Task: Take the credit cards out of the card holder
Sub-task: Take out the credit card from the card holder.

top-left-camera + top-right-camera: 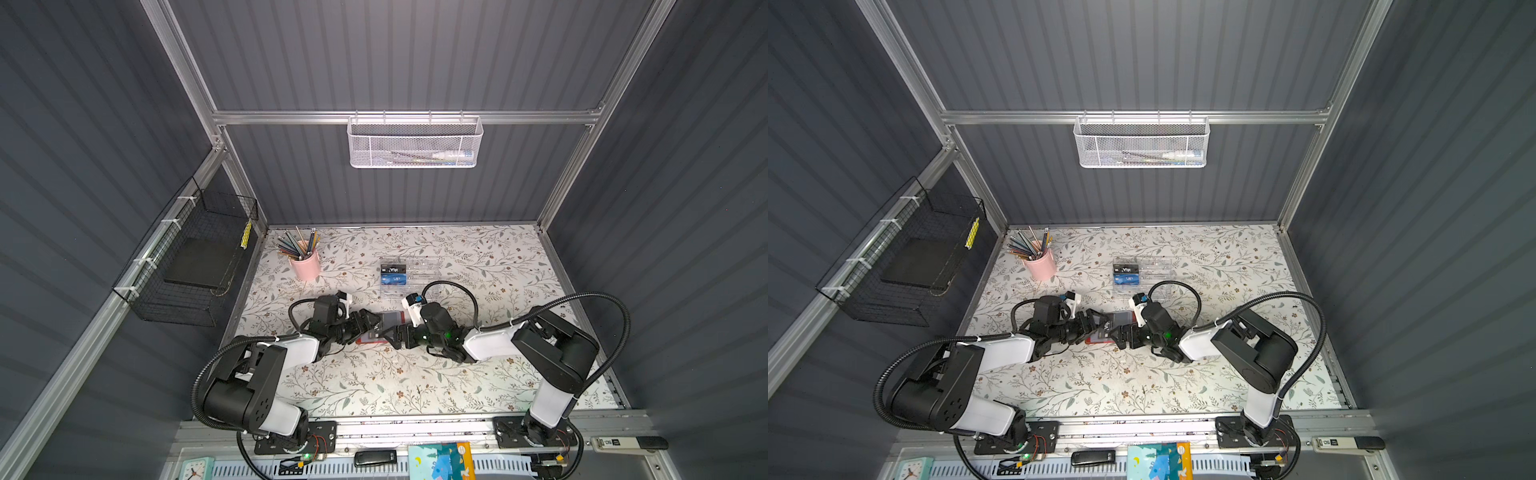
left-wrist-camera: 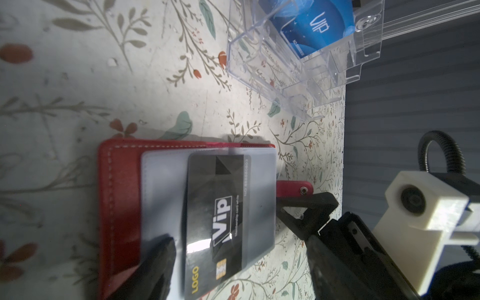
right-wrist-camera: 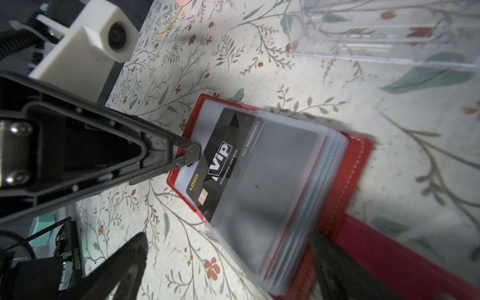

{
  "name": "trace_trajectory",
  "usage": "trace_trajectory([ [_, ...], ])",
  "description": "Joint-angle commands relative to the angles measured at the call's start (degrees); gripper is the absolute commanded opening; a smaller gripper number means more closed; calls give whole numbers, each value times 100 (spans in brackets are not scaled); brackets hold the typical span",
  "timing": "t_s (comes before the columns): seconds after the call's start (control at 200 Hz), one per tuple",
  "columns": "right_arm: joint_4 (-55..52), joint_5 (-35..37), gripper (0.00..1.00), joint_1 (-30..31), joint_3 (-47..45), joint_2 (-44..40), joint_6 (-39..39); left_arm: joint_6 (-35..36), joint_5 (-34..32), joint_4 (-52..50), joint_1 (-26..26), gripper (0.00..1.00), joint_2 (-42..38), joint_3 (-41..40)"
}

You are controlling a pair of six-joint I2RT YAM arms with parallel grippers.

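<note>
The red card holder [image 2: 117, 197] lies open on the floral table, mid-table in both top views [image 1: 368, 341] [image 1: 1098, 340]. A black VIP credit card [image 2: 215, 215] [image 3: 220, 161] sticks partway out of its top clear sleeve. My left gripper [image 2: 241, 267] [image 1: 368, 322] is open and straddles that card. One of its fingertips [image 3: 191, 153] rests on the sleeve page beside the card. My right gripper [image 3: 233, 272] [image 1: 392, 334] is open around the sleeve stack's other end, near the strap tab [image 2: 293, 187]. A black card [image 1: 392, 269] and a blue card [image 2: 311, 28] lie in the clear acrylic box [image 1: 419, 270].
A pink cup of pencils [image 1: 306, 264] stands at the back left of the table. A black wire basket [image 1: 195, 266] hangs on the left wall. A white mesh basket [image 1: 413, 143] hangs on the back wall. The acrylic box [image 3: 376, 39] sits just behind the holder.
</note>
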Motion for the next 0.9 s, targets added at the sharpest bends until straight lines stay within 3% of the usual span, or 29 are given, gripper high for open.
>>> trace_trajectory([
  [0.0, -963, 713, 99, 10, 46, -4, -214, -4, 24, -118, 87, 80, 200, -168],
  [0.62, -2081, 2645, 99, 482, 823, 451, -577, -129, 71, 91, 105, 76, 426, -271],
  [0.895, -2234, 2970, 99, 565, 1008, 747, -604, -131, 85, 140, 105, 72, 510, -273],
])
